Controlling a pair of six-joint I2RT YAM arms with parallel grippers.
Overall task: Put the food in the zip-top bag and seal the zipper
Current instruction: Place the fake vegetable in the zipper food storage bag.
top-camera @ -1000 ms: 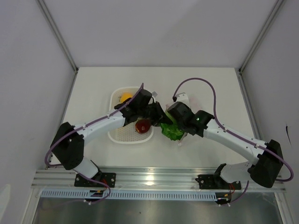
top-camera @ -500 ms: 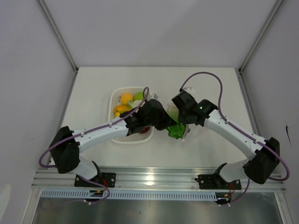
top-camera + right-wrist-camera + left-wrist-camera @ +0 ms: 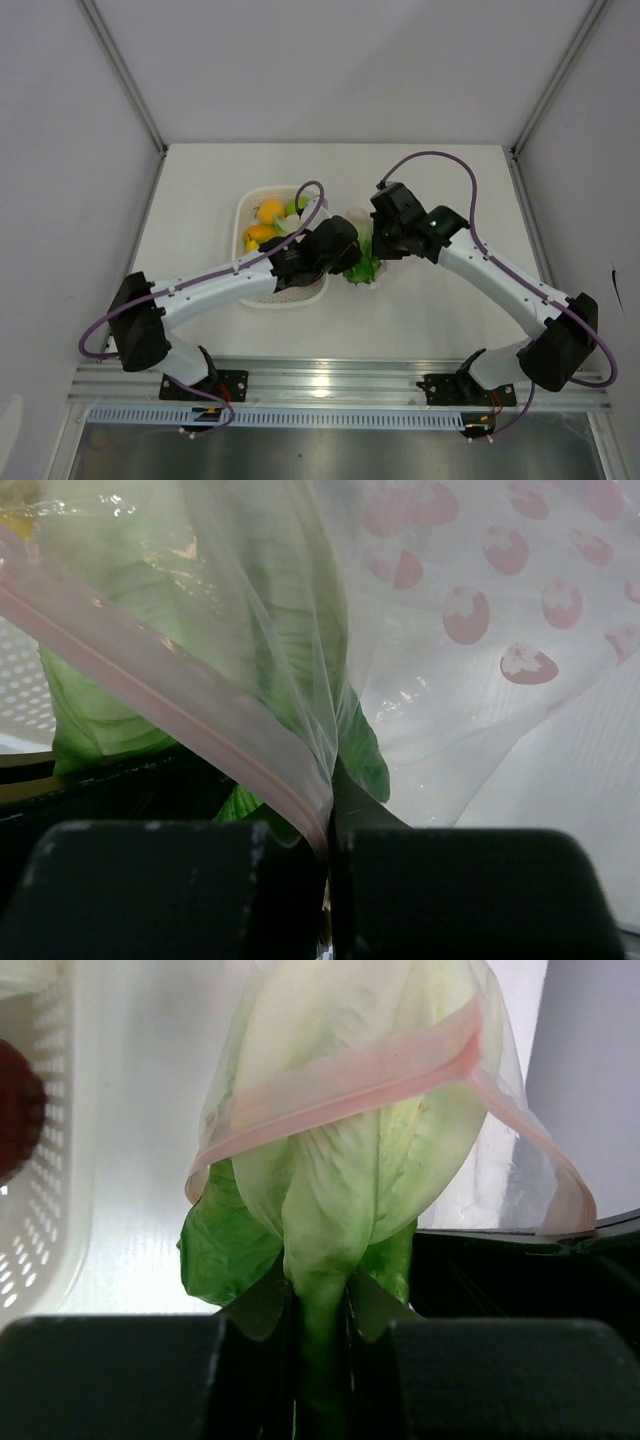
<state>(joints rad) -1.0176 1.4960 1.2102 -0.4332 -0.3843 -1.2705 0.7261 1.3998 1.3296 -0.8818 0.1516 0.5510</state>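
The left gripper (image 3: 320,1360) is beside the white basket (image 3: 262,292) near the middle of the table (image 3: 450,320), and the lettuce (image 3: 335,1170), clamped by its leaves, now pokes stem-first into the zip-top bag (image 3: 470,690). The right gripper (image 3: 325,865) is pinched shut on the bag's edge at the pink zipper (image 3: 350,1070), holding the mouth up. I judge the lettuce about half in, while the orange fruits (image 3: 265,222) wait in the basket.

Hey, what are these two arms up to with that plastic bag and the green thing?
Two robot arms are bagging toy food. The left gripper holds a lettuce by its leafy end and has its stem end partly inside the zip-top bag. The right gripper pinches the bag's pink zipper edge, holding the mouth up. Orange fruit and an apple lie in the white basket. The bag is not sealed.
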